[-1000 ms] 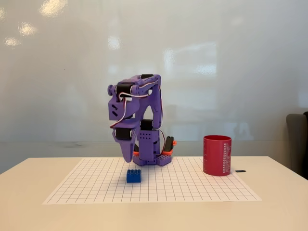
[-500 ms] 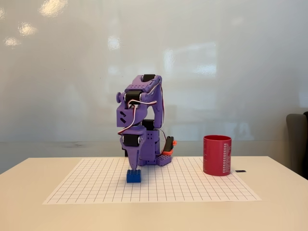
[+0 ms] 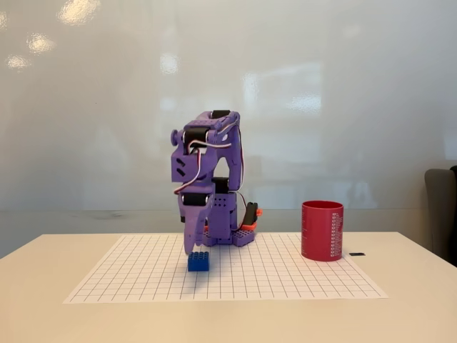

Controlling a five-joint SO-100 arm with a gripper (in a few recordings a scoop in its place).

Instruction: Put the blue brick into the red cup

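The blue brick (image 3: 198,261) sits studs up on the white grid mat (image 3: 285,279), left of centre in the fixed view. My purple arm stands behind it, and my gripper (image 3: 191,247) points straight down, its tips just above the brick's top left edge and seemingly a little behind it. From this angle the fingers merge into one tapered shape, so the gap between them is not readable. Nothing is visibly held. The red cup (image 3: 322,230) stands upright on the mat's right side, well apart from the brick.
The arm's base (image 3: 228,232) occupies the back middle of the mat. A small black item (image 3: 357,254) lies on the table right of the cup. A dark chair (image 3: 443,214) shows at the right edge. A pale wall runs behind the table.
The gripper swung right toward the brick, then eased slightly back left. The brick and cup stayed where they were.
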